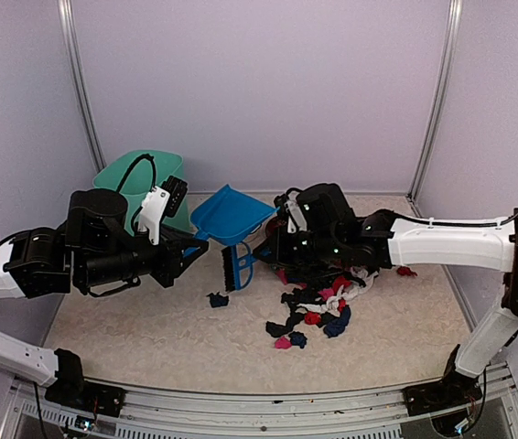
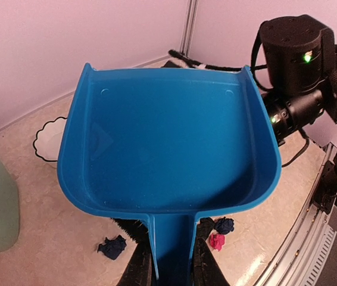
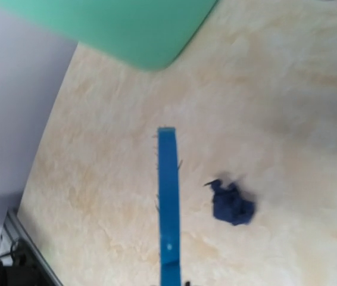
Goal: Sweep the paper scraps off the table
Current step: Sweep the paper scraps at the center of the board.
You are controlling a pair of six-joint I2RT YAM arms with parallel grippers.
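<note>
My left gripper (image 2: 169, 253) is shut on the handle of the blue dustpan (image 2: 168, 143), which it holds above the table (image 1: 149, 329) with the pan empty. In the top view the dustpan (image 1: 232, 215) hangs left of centre. My right gripper (image 1: 273, 247) is shut on the small blue hand brush (image 1: 237, 267), bristles facing left, well above the table. The brush's blue back (image 3: 168, 208) runs up the right wrist view; the fingers are out of that frame. A pile of paper scraps (image 1: 318, 306), black, red, pink and white, lies under the right arm. One dark blue scrap (image 1: 218, 299) (image 3: 233, 202) lies apart, beside the brush.
A green bin (image 1: 140, 183) stands at the back left, behind the left arm. A white scalloped dish (image 2: 48, 140) sits on the table near the back wall. Loose scraps (image 2: 112, 246) (image 2: 216, 241) lie beneath the dustpan. The metal front rail (image 1: 268, 402) borders the near edge.
</note>
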